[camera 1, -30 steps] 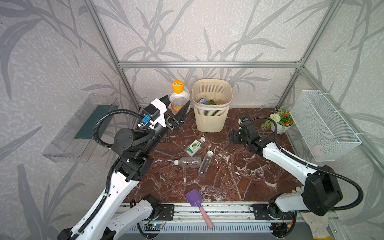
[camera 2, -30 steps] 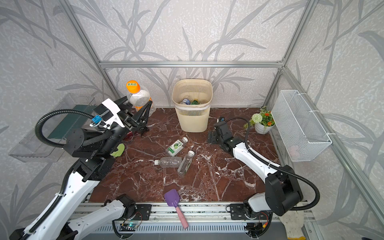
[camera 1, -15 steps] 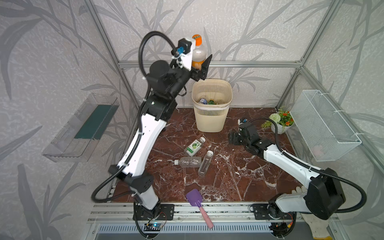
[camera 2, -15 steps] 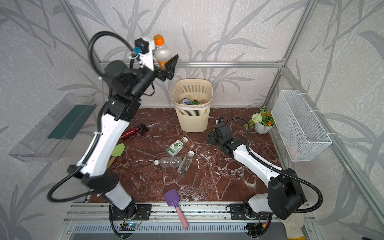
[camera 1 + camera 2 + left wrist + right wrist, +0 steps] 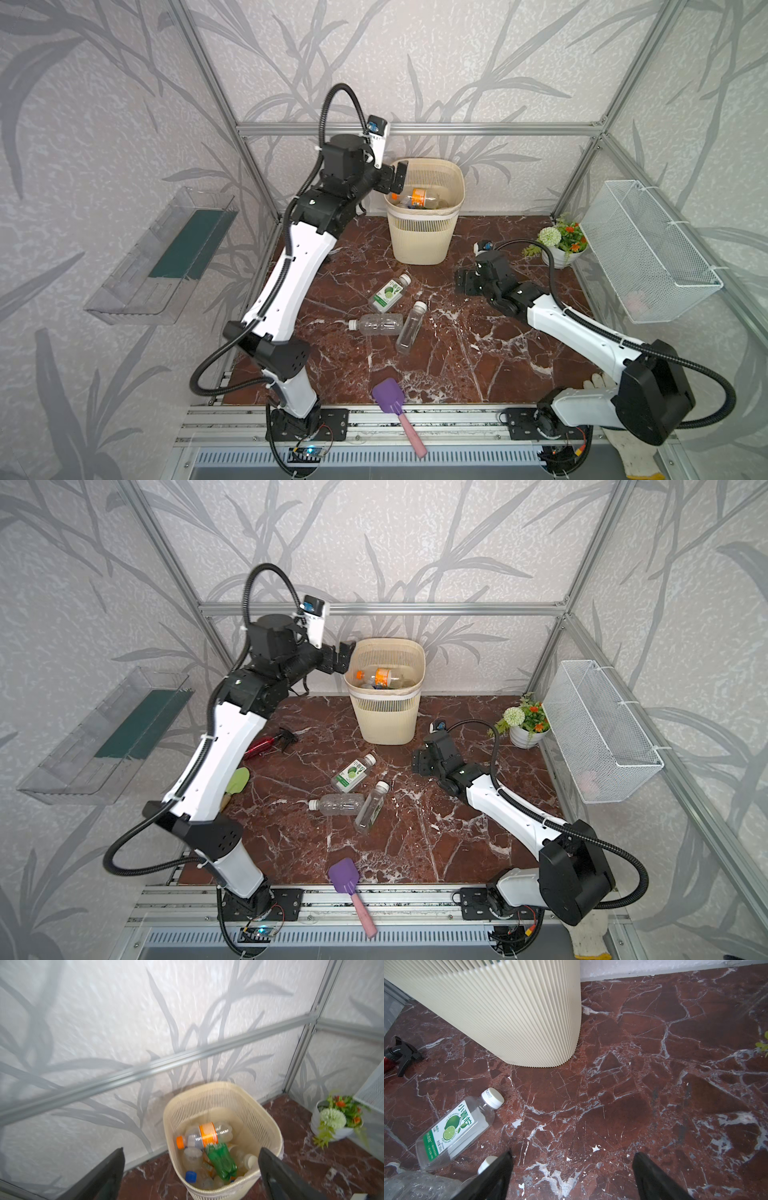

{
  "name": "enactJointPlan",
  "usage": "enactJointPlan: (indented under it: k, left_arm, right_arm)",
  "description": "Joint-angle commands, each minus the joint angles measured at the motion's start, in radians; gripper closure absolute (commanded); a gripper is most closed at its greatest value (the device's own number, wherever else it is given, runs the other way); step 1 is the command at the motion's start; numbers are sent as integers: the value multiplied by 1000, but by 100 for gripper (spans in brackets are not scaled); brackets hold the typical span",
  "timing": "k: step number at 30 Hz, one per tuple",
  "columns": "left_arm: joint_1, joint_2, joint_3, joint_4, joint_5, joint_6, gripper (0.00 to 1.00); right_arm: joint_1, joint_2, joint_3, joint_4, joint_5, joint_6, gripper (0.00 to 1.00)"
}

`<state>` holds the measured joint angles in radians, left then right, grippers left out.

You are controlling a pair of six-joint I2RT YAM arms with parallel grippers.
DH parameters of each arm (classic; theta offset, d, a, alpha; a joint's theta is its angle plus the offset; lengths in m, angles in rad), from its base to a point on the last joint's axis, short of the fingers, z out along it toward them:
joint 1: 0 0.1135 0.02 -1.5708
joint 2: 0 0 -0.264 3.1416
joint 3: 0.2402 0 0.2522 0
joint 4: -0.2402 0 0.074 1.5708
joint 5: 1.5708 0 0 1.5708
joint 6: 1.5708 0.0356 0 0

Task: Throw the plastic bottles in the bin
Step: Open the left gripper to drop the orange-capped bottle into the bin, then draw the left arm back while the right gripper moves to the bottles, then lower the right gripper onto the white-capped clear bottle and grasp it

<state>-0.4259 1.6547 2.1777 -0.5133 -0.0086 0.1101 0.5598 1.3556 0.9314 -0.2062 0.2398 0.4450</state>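
Now the left fingers (image 5: pixel 400 178) stand wide open and empty at the 9 o'clock edge of the bin (image 5: pixel 419 245). A second ago they were clamped on the orange-capped bottle (image 5: pixel 417 197) high over the surface (image 5: pixel 478 353), and half a second ago they held it high above the rim. That bottle now lies on its side on top of the heap inside the bin, cap toward 9 o'clock in both top views. From the left wrist view we see it resting across a green bottle (image 5: pixel 221 1159) and several clear ones, with the open fingers (image 5: pixel 104 1174) framing the bin from above. We judge this drop complete.

Meanwhile the right fingers (image 5: pixel 464 283) have barely moved. They hang low over the surface, spread apart with nothing between them, at about 3 o'clock of the lime-label bottle (image 5: pixel 388 293).

Three bottles are still out of the bin, near the middle of the surface at the bin's 6 o'clock. They are the lime-label bottle, a crumpled clear bottle (image 5: pixel 376 324) with its cap toward 9 o'clock, and a slim white-capped bottle (image 5: pixel 409 328) that appears to touch it.

So the task is well along but not finished. We reckon the right fingers sit closest to the slim white-capped bottle, while the left arm must come down from the bin before it can help.
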Motion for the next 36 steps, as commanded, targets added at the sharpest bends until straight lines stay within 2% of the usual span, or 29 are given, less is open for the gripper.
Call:
enactJointPlan:
  k: [1,6,11,15,18,21,27,33,36]
  left_arm:
    - [7,-25,-62,3,-72,50,1]
    - [49,-93,-205,-26,-116,10,1]
    - [81,-230,-516,30,-168,-39,1]
    - [98,-378,-816,139,-189,-57,1]
    - [120,-475,-1016,234,-178,-95,1]
    - [122,-539,-1158,327,-188,-125,1]
    - [119,-526,-1146,275,-171,-173,3]
    - [120,-524,-1140,262,-184,-181,4]
    - [119,-532,-1146,273,-180,-184,4]
  right_arm:
    - [22,16,33,7,37,60,8]
    - [68,55,49,-15,50,149,6]
    - [111,87,44,-20,5,226,6]
    - [138,115,51,-78,-51,304,7]
    - [193,137,88,-142,-42,321,7]
    - [243,166,125,-177,-54,357,7]
    - [317,273,206,-210,-112,423,7]
    - [328,389,254,-198,-206,465,15]
    - [333,411,254,-184,-209,472,18]
